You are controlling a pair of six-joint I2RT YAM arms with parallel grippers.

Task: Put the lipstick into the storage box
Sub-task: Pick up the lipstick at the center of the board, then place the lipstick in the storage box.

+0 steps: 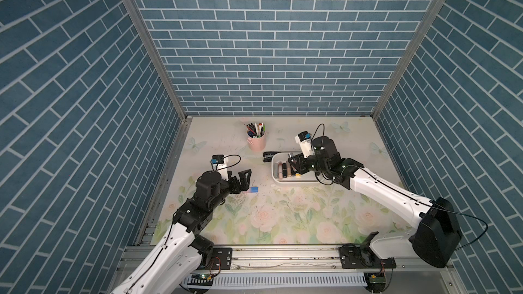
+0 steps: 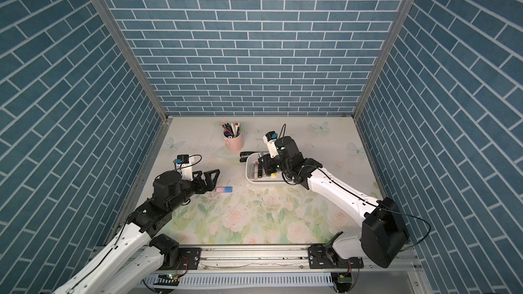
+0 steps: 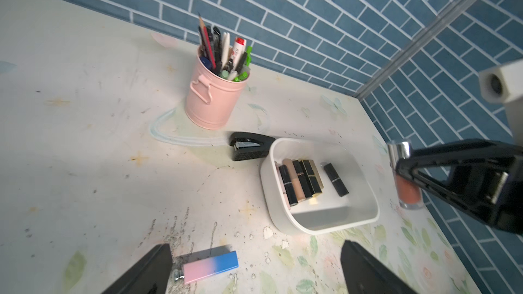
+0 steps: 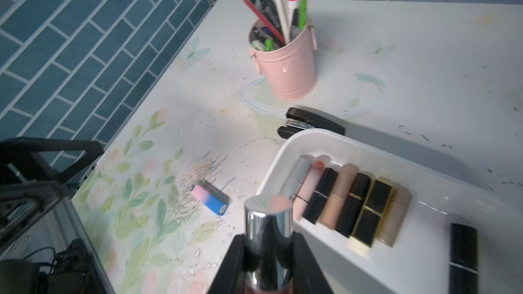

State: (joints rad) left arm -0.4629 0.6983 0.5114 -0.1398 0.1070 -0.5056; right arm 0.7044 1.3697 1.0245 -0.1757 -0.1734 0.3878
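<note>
My right gripper [image 4: 268, 238] is shut on a lipstick [image 4: 268, 216] with a shiny silver cap and an orange-pink body. The left wrist view shows the same lipstick [image 3: 406, 190] upright between the black fingers [image 3: 452, 176]. In both top views this gripper [image 1: 294, 164] [image 2: 264, 165] hangs over the white storage box [image 1: 294, 182] [image 2: 263, 183] [image 4: 283, 148] [image 3: 325, 230]. Several lipsticks [image 4: 348, 202] [image 3: 300, 182] lie side by side in the box. My left gripper [image 1: 245, 181] [image 2: 214, 182] [image 3: 256, 250] stands open and empty to the left of the box.
A pink and blue lighter [image 1: 254, 190] [image 3: 210, 267] [image 4: 210, 197] lies on the table just in front of the left gripper. A black stapler [image 1: 270, 156] [image 3: 249, 149] rests against the box's far left side. Behind it stands a pink pen cup [image 1: 257, 142] [image 3: 212, 100].
</note>
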